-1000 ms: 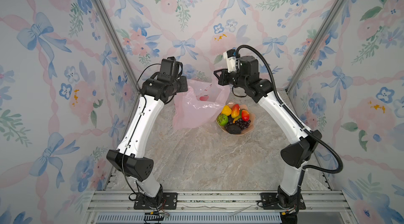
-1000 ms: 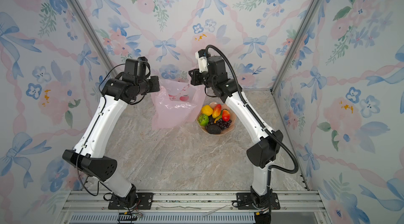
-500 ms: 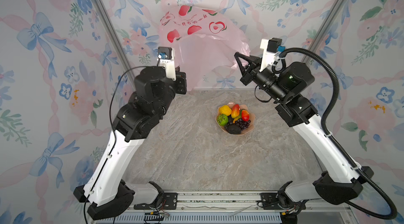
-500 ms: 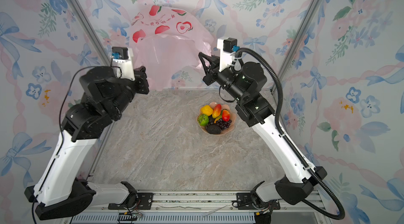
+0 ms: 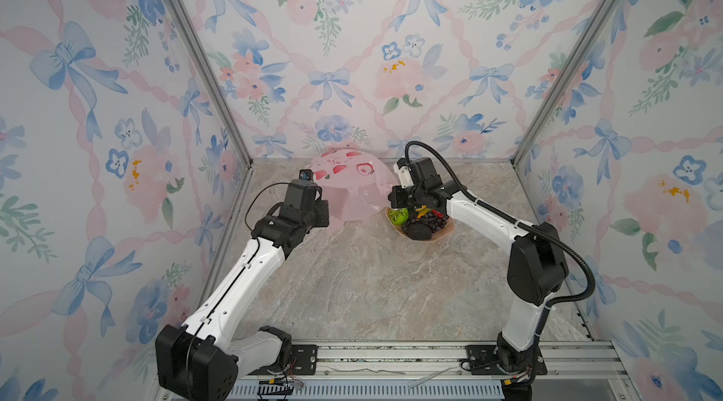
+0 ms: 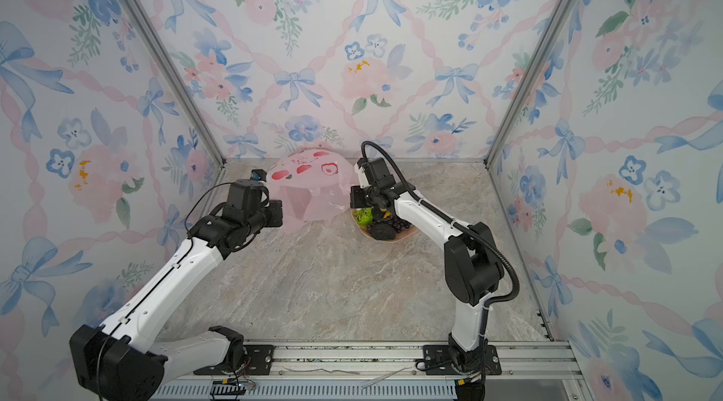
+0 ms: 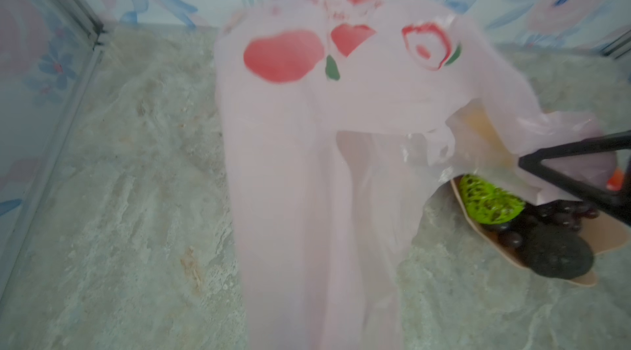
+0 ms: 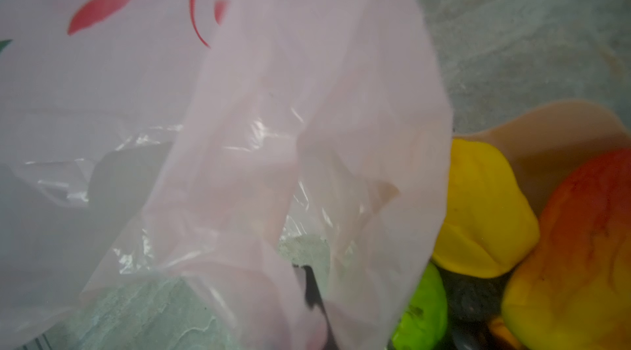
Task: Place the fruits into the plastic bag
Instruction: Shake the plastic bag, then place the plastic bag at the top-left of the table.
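**Top views.** The plastic bag [image 5: 349, 195] billows as a pink dome just above the centre of the frame, at the foot of the back wall. Its red prints [image 5: 341, 168] are on the upper side. The bag spans the gap between the two arms. The left gripper [image 5: 324, 216] meets its left edge and the right gripper [image 5: 392, 199] its right edge. Each has its jaws pressed together and the film runs right up to them, so each appears to pinch the bag's rim. The fingertips themselves are hidden.

Just right of the bag, the fruits sit in a peach dish [image 5: 447, 229] on the marble table [image 5: 371, 285]. A kiwi half [image 5: 398, 216] lies at the dish's left rim, with grapes [image 5: 432, 222] and a black bumpy piece [image 5: 416, 231] lower in the frame. The right gripper hangs over the dish's upper left part.

**Left wrist view.** The bag fills the middle of the frame down to its bottom edge. Its right flap drapes over part of the dish, just beside the kiwi half.

**Right wrist view.** The bag covers most of the left side. At the right edge a yellow fruit [image 8: 485, 211] and a mango [image 8: 580, 246] lie in the dish, outside the bag.
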